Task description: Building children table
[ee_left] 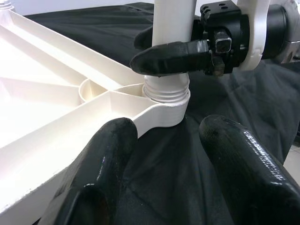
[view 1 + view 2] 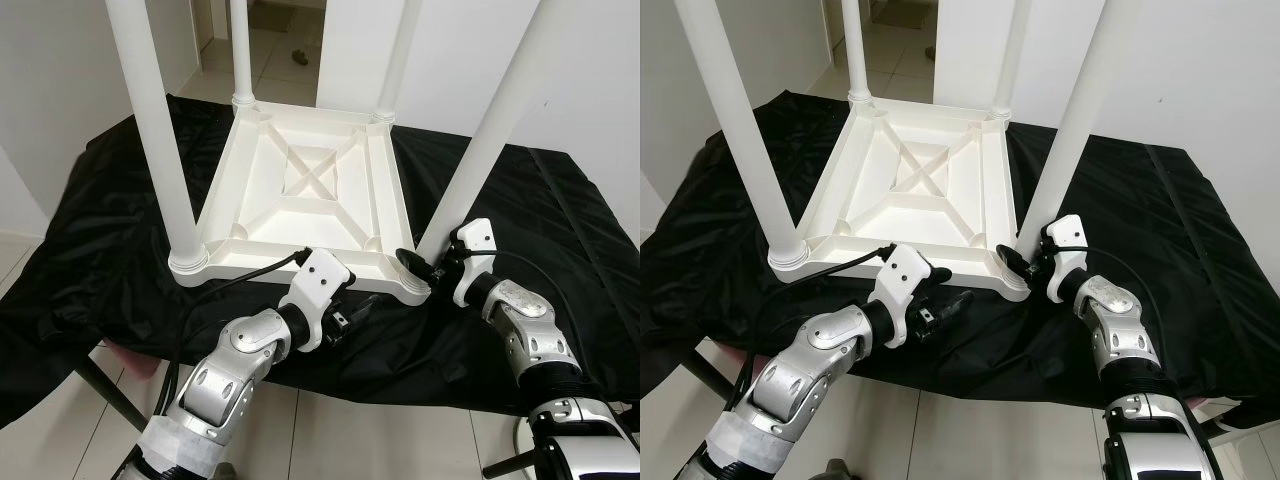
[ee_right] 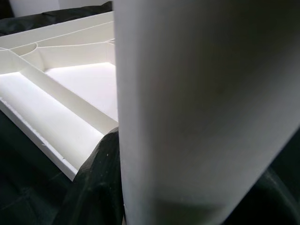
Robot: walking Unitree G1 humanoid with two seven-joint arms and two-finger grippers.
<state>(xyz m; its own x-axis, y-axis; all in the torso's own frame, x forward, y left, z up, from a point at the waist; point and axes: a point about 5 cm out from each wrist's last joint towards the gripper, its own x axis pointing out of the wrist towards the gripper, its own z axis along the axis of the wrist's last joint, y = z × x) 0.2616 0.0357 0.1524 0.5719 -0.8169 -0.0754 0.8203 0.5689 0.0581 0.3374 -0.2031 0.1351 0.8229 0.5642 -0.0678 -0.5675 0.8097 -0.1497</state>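
The white children table point(image 2: 310, 190) lies upside down on a black cloth point(image 2: 560, 230) in the middle of the frame, four legs pointing up. At lower left, the left gripper point(image 2: 352, 315) waits loose beside the table's edge. At lower right, the right gripper point(image 2: 418, 262) squeezes the near right leg point(image 2: 490, 140), probably to screw it tight.

All four table legs point(image 2: 155, 130) are cut off by the top edge of both eye views, so their upper ends cannot be seen. In the right wrist view, the near right leg point(image 3: 201, 108) blocks most of the frame and hides one right gripper finger point(image 3: 96, 187) almost entirely.
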